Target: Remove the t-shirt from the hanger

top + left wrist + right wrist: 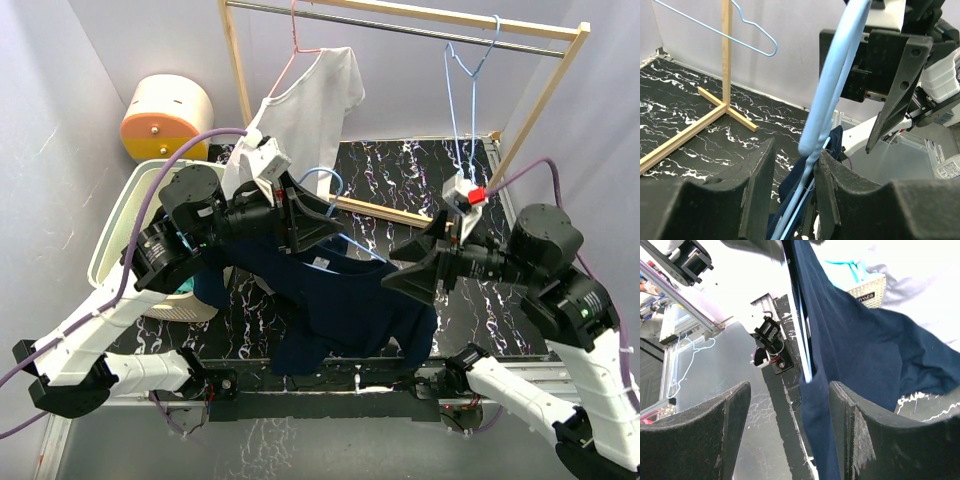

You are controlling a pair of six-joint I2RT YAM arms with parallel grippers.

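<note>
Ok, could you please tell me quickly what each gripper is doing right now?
Left gripper: closed on the blue hanger.
Right gripper: open, next to the navy t-shirt.

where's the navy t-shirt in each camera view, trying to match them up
Top external: the t-shirt hangs mid-picture between the two arms, above the table's near edge.
Left wrist: only a navy strip at bottom centre, between the left fingers.
Right wrist: it fills the right half, draping down from the top.
Shared landmark: the light blue hanger that carries it.
</note>
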